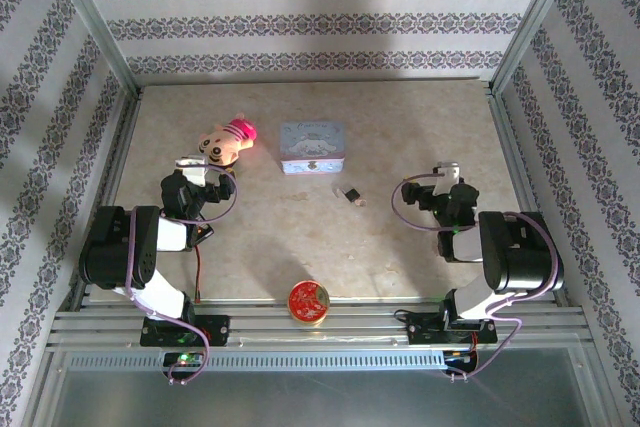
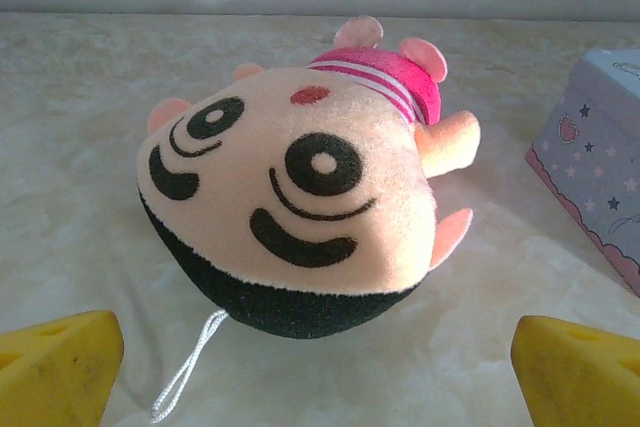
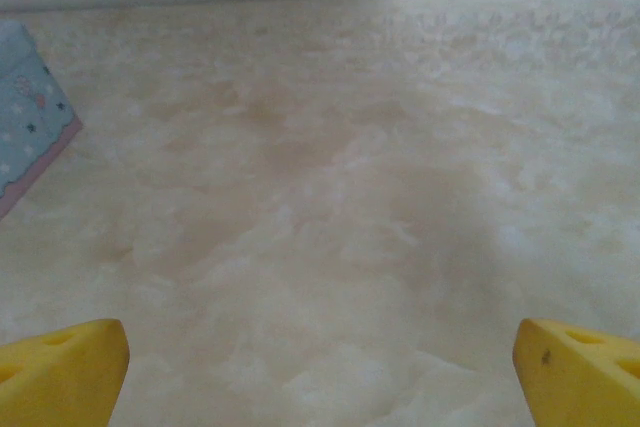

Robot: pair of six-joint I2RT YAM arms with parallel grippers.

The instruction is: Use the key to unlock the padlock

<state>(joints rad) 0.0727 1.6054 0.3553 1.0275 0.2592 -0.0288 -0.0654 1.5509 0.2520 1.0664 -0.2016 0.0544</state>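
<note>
The padlock (image 1: 349, 192) is a tiny dark metal lock lying on the table a little in front of the pale blue tin (image 1: 313, 147). A small pale bit touches its right end; I cannot tell whether that is the key. My left gripper (image 1: 196, 166) is open at the left, its yellow fingertips (image 2: 60, 367) spread wide with nothing between them, just short of a plush toy (image 2: 300, 187). My right gripper (image 1: 447, 176) is open at the right over bare table, well to the right of the padlock, and it too holds nothing between its yellow fingertips (image 3: 575, 372).
The pink and peach plush toy (image 1: 226, 142) lies at the back left, left of the tin, whose corner shows in both wrist views (image 2: 600, 157) (image 3: 30, 117). A round red disc (image 1: 309, 302) sits at the table's near edge. Walls enclose three sides.
</note>
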